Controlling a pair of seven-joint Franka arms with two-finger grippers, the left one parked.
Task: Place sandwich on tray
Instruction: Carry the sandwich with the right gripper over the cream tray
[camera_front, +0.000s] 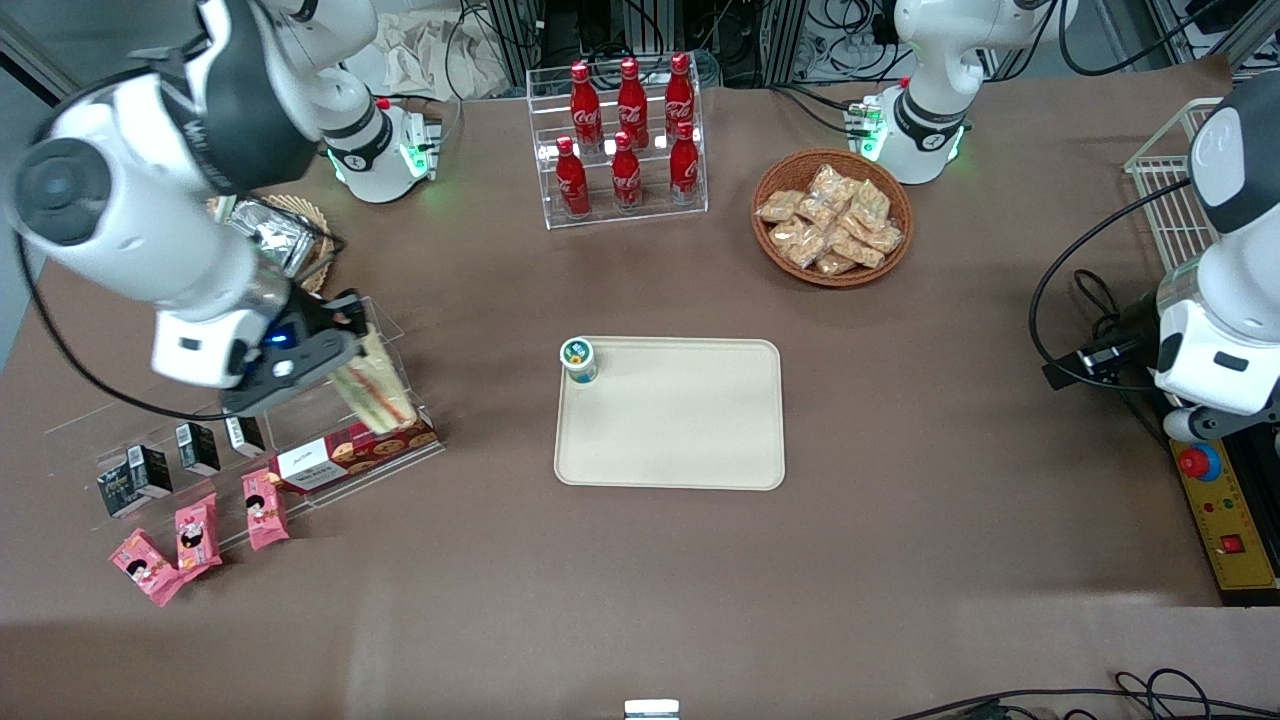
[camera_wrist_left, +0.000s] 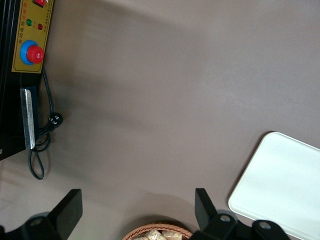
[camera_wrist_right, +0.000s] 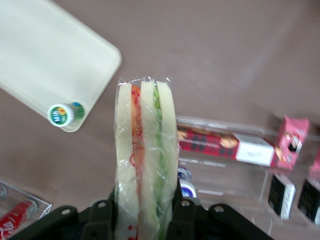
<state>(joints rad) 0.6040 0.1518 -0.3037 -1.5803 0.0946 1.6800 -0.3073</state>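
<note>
We lose the lower end of the sandwich between the fingers of the hand in the right wrist view, where the tray runs off the edge toward ten o'clock. From the front, the arm covers part of the foil container.

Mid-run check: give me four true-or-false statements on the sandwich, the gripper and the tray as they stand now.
1. The gripper is shut on the sandwich. True.
2. The sandwich already lies on the tray. False: it hangs in the gripper above the clear shelf, toward the working arm's end.
3. A small green-lidded cup stands in a tray corner. True.
4. The wicker basket holds red bottles. False: it holds snack packets.
</note>
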